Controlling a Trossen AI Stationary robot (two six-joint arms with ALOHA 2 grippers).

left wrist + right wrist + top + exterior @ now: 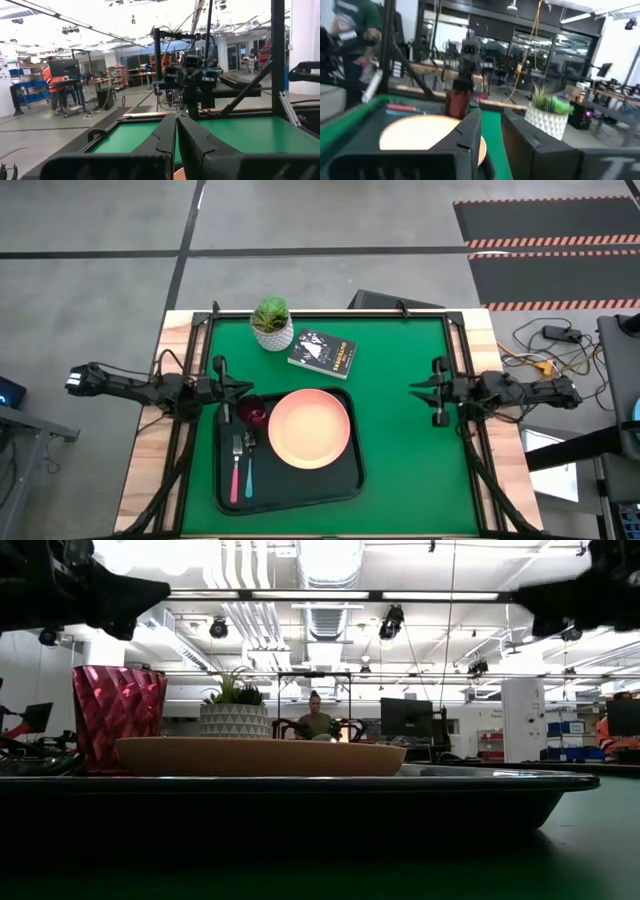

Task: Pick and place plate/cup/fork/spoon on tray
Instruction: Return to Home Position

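I am working at a green felt-covered table (400, 430) with pale wooden edges, standing on a grey concrete floor, and the low view is looking past it into a big workshop where a person (316, 720) is sitting far back among monitors. My left gripper (232, 388) is hovering at the left of the high view just above the large black rectangular tray with rounded corners (340, 480), its fingers pressed together; my right gripper (428, 390) is waiting at the right of the frame over bare felt, its fingers standing slightly apart. The high view is showing the whole layout: the round salmon-pink plate (309, 427) is lying in the tray's upper right, the small dark maroon cup (252, 411) is sitting in the upper left corner just beside it, and the pink-handled fork (236, 468) and blue-handled spoon (249, 464) are lying side by side along the tray's left edge. A white pot with a green plant (272, 325) and a small black book (323, 353) are resting on the felt above the tray. The low view alone is revealing the cup's faceted wall (118, 715), yet the tray's rim is hiding the cutlery there. In the left wrist view only a sliver of plate is peeking out at the bottom edge, cut off by my own fingers.
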